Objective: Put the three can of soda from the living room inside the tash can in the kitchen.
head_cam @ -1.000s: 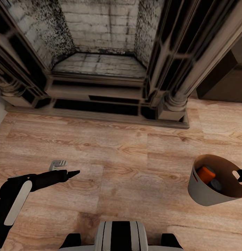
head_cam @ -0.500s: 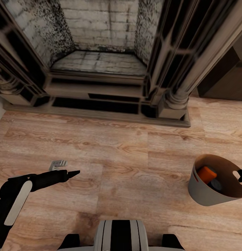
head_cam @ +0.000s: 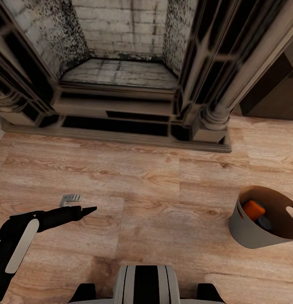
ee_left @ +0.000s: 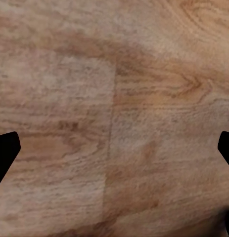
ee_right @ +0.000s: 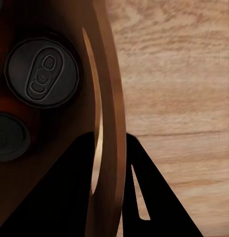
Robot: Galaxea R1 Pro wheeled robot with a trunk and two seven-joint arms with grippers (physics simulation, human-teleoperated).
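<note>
Right now the robot faces a dark carved fireplace (head_cam: 121,97) with a sooty pale brick firebox, standing on a light wood floor (head_cam: 155,181). A dark cabinet (head_cam: 273,97) corner shows at the right of the fireplace.

Trash can (head_cam: 258,219) – pale grey outside, brown inside – hangs at the right edge of the head view, tilted a little, lifted off the floor as far as can be told. One orange soda can (head_cam: 253,210) lies inside it, with a dark can (head_cam: 264,222) just beside it, partly hidden by the wall. In the right wrist view two can tops show from above inside the bin: one with its pull tab plain (ee_right: 42,74), another (ee_right: 10,136) near it, cut by the picture's edge. Third can – cannot tell.

Right pincer (ee_right: 112,187): its two dark fingers straddle the bin's rim (ee_right: 107,98), one inside, one outside, clamped on the wall by the slot handle. In the head view just a black bit of it shows at the rim, at the frame's edge.

Left pincer (head_cam: 85,210) hangs over bare floor at lower left, well apart from the bin, arm black with a pale strip. In the left wrist view its fingertips (ee_left: 5,153) sit at opposite edges of the picture, spread wide, nothing between them but floor planks.

Robot's trunk (head_cam: 144,285) shows at bottom centre.
</note>
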